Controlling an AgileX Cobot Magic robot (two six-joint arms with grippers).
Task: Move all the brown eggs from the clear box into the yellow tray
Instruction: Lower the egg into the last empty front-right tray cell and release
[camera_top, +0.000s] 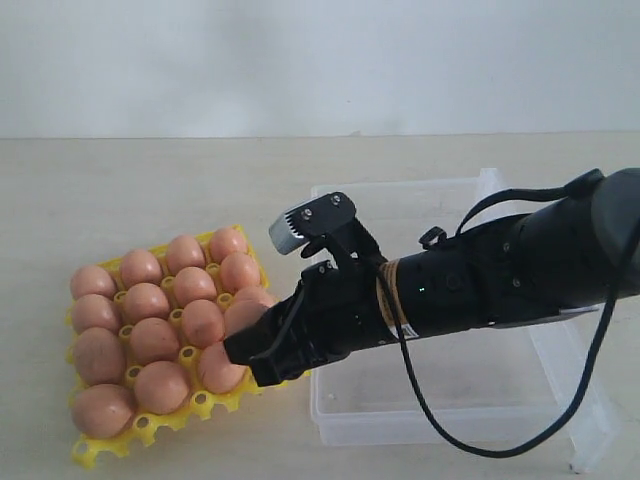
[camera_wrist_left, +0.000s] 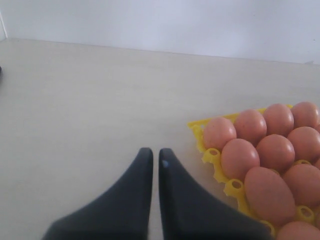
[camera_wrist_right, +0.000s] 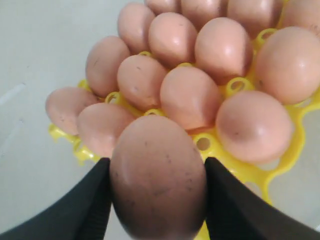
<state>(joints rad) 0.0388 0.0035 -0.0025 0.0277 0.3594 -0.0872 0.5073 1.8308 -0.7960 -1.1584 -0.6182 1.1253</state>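
Nearly home here: the bright yellow openwork plastic egg tray (camera_top: 90, 450) sits at 9 o'clock from the large shallow clear plastic box (camera_top: 330, 425), and almost every cup carries one of the smooth pinkish-brown eggs (camera_top: 153, 340), packed shoulder to shoulder. What shows of the box floor is bare, though the black arm lies across its middle and hides a stretch, so I can't swear it's empty. The right gripper (camera_top: 258, 362) hangs over the tray's corner at about 4 o'clock, jaws spread wide and pressed on either side of one speckled brown egg (camera_wrist_right: 157, 175); the wrist view shows that egg filling the gap. The cup beneath it is hidden, but I'd judge this is the last, or close to the last, to go in. Room is tight: seated eggs crowd in at 9 and 12 o'clock of the held one, the scalloped yellow rim runs just below, and the box wall stands just beside the tray at 3 o'clock. The left gripper (camera_wrist_left: 154, 152) has its jaws all but touching, gripping nothing, well above the pale beige tabletop (camera_top: 150, 190) near a tray corner, clear of the eggs. Bare tabletop lies open at 12 and 9 o'clock of the tray, while a black cable (camera_top: 470, 445) droops over the box's 6 o'clock rim.
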